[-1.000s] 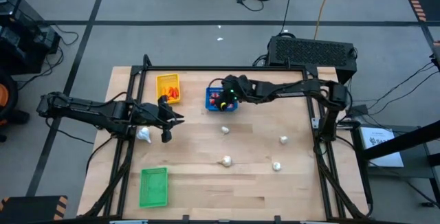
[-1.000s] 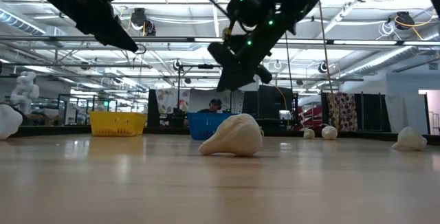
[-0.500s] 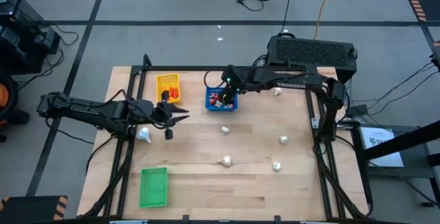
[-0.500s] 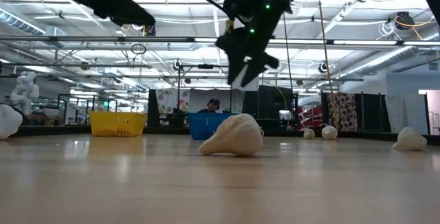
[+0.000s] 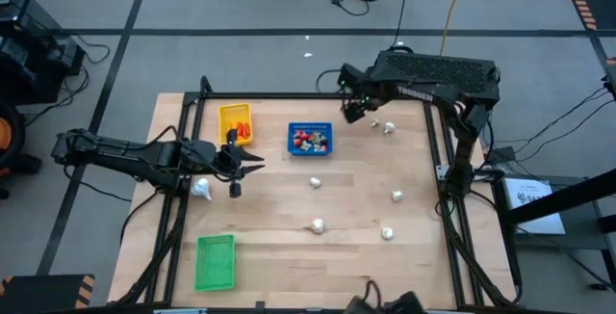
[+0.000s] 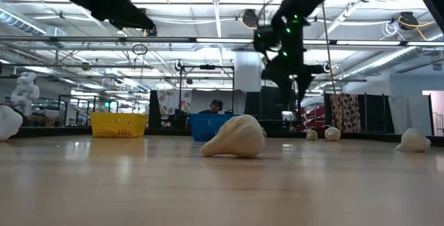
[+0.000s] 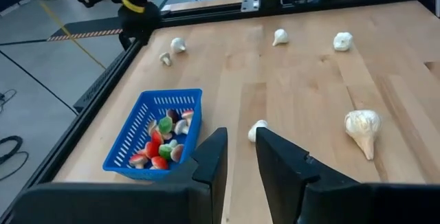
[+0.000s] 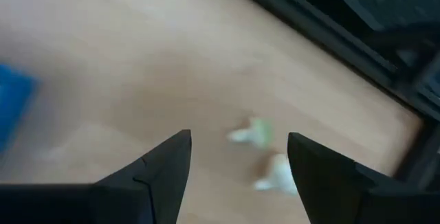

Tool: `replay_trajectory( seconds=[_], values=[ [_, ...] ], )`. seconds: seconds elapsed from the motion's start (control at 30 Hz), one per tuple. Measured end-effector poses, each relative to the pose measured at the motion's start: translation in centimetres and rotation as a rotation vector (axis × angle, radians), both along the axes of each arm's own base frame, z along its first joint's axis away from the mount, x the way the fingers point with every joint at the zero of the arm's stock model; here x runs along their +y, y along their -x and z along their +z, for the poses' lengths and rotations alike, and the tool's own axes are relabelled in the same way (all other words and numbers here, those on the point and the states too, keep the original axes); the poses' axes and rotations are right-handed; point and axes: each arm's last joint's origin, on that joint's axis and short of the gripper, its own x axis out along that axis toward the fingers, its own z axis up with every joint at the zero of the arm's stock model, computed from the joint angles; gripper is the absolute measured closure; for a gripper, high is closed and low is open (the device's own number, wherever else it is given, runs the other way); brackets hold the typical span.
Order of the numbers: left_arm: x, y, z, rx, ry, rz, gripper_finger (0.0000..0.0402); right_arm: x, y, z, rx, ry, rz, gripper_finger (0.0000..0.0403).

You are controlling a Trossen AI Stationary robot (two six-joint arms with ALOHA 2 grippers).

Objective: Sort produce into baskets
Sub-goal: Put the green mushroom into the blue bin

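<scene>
Three baskets stand on the wooden table: yellow [image 5: 236,123] with orange pieces at the far left, blue [image 5: 310,139] filled with red, white and green pieces beside it, green [image 5: 216,261] near the front left. Whitish garlic bulbs lie loose on the table [image 5: 315,182] [image 5: 397,196] [image 5: 316,225] [image 5: 387,232] [image 5: 201,189]. My right gripper [image 5: 356,112] hovers open near the far edge, close to two small whitish pieces [image 8: 251,133] [image 8: 278,172], with nothing between its fingers. My left gripper [image 5: 252,158] hangs in the air between the yellow and blue baskets, its fingers [image 7: 237,162] slightly apart and empty.
A dark metal frame [image 5: 289,95] runs along the table's far edge and sides. A black box [image 5: 438,68] sits behind the far right corner. The wood between the bulbs in the middle and toward the near edge is bare.
My right gripper has left its place above the blue basket and swung toward the table's far right corner, now above the two small pieces there. My left gripper has risen a little and shifted slightly toward the blue basket.
</scene>
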Motion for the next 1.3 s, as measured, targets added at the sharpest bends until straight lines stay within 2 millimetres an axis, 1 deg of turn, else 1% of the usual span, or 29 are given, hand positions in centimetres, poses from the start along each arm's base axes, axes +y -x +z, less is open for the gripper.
replay_trajectory(
  seconds=[0.1,0.2,0.37,0.43,0.5,0.63,0.77,0.93,1.07,1.17,1.3],
  values=[
    [0.0,0.0,0.0,0.001,0.001,0.000,0.0315,-1.6,1.5,-0.2,0.030,-0.017,-0.062,0.0172],
    [0.0,0.0,-0.1,0.011,0.024,-0.006,0.0315,-2.5,2.2,-0.3,0.004,-0.044,-0.074,0.0172],
    [0.0,0.3,-0.6,0.067,0.026,-0.004,0.0315,-3.1,2.7,-0.3,-0.036,-0.088,-0.088,0.0172],
    [0.0,0.4,-0.9,0.096,0.027,0.000,0.0315,-3.2,2.8,-0.6,-0.036,-0.091,-0.088,0.0172],
    [0.1,0.6,-1.1,0.116,0.034,0.034,0.0315,-3.2,3.1,-1.3,-0.033,-0.111,-0.094,0.0172],
    [0.3,1.0,-1.3,0.141,0.045,0.108,0.0315,-3.1,3.8,-3.5,-0.028,-0.142,-0.106,0.0172],
    [0.3,1.1,-1.3,0.142,0.063,0.120,0.0315,-2.7,4.3,-5.5,-0.024,-0.142,-0.104,0.0172],
    [0.3,1.1,-1.3,0.141,0.066,0.122,0.0315,-2.5,5.3,-8.2,-0.067,-0.170,-0.119,0.0172],
    [0.3,1.1,-1.3,0.142,0.058,0.121,0.0315,-2.4,5.7,-9.4,-0.089,-0.154,-0.130,0.0172],
    [0.3,1.0,-1.4,0.128,0.030,0.119,0.0315,-2.3,5.8,-9.8,-0.100,-0.147,-0.132,0.0175],
    [0.3,0.7,-2.8,0.052,-0.035,0.087,0.0315,-2.2,5.8,-9.9,-0.105,-0.149,-0.133,0.0192]
  ],
)
